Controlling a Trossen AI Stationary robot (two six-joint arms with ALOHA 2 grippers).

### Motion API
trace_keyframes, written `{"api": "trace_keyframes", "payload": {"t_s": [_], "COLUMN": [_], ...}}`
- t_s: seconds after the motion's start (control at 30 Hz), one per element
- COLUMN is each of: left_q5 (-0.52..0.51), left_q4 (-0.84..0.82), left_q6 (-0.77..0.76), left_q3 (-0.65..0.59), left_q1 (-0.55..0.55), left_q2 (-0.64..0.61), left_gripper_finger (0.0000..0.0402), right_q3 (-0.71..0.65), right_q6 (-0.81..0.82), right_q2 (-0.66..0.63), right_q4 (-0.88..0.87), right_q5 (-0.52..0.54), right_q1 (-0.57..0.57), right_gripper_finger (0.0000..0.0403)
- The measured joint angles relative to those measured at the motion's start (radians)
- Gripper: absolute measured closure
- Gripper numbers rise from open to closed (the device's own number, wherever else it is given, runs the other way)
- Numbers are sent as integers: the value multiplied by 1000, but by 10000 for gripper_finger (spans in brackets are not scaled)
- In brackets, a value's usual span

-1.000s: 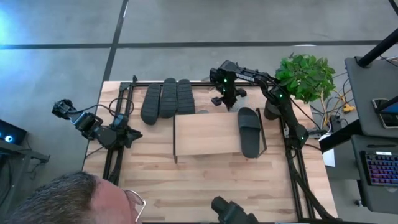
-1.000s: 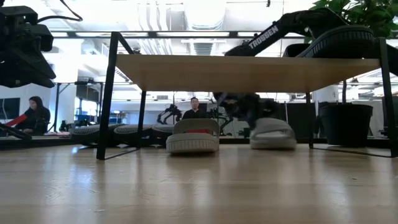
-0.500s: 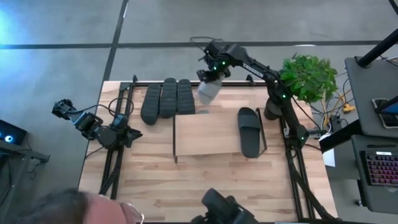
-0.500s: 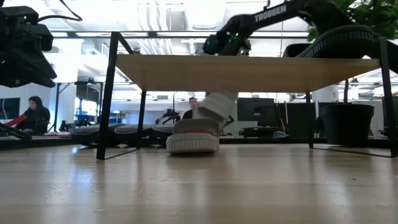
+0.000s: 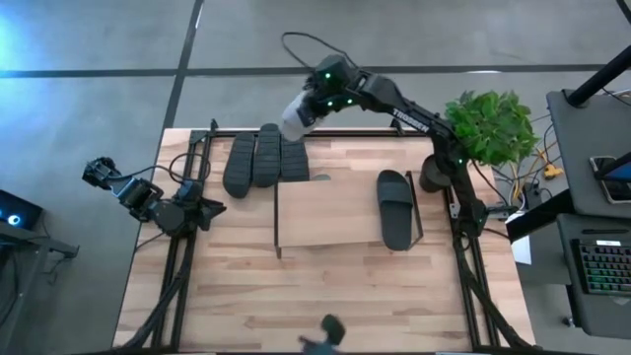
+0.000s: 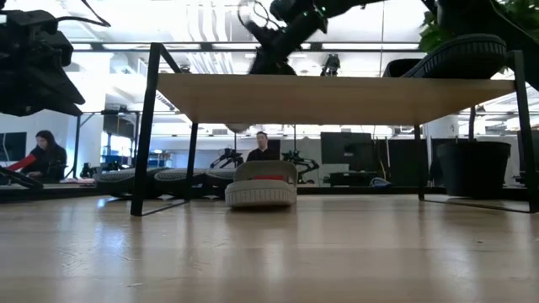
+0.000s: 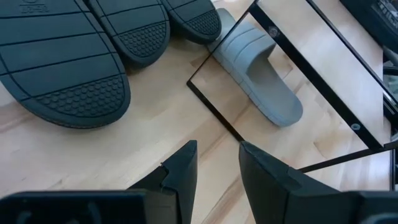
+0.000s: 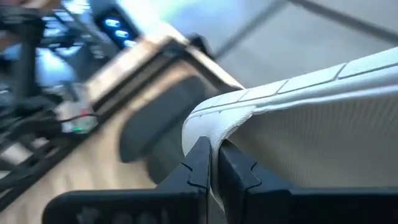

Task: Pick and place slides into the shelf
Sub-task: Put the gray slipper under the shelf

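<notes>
Wooden table point(image 5: 325, 286) carries the shelf point(image 5: 330, 212) at its centre, and you see one dark slide point(image 5: 396, 209) already lying on the right end of the shelf top. Three more dark slides point(image 5: 264, 158) lie sole-up in a row at the far left of the table, just beside the shelf's far-left corner.

Note what has changed within the last second. The right gripper point(image 5: 314, 106) has lifted a light grey slide point(image 5: 295, 118) off the table from behind the shelf and swung it up and to the far left; it now hangs over the far edge, above the dark row. In the right wrist view the fingers point(image 8: 205, 165) are pinched shut on the slide's strap edge.

A second light grey slide point(image 7: 261, 78) rests on the table under the shelf, as the left wrist view shows.

The left gripper point(image 7: 217, 168) waits at the left edge, fingers narrowly parted and holding nothing.

Treat the pick as complete. You still have to carry the slide back over the shelf and set it down; the free top board left of the dark slide looks like the likely spot.
</notes>
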Motion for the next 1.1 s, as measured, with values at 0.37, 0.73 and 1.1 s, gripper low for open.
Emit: {"api": "trace_keyframes", "payload": {"t_s": [0.37, 0.73, 1.1], "left_q5": [-3, 12, 115], "left_q4": [0, 0, -1], "left_q6": [1, 0, 6], "left_q3": [0, 0, 0], "left_q1": [0, 0, 0], "left_q2": [0, 0, 0], "left_gripper_finger": [297, 297, 297], "right_q3": [18, 20, 20], "right_q6": [-237, -227, -34], "right_q2": [-48, -55, -79], "right_q4": [104, 129, 121], "right_q5": [-77, -200, -197], "right_q1": [142, 284, 470], "right_gripper_finger": [395, 395, 394]}}
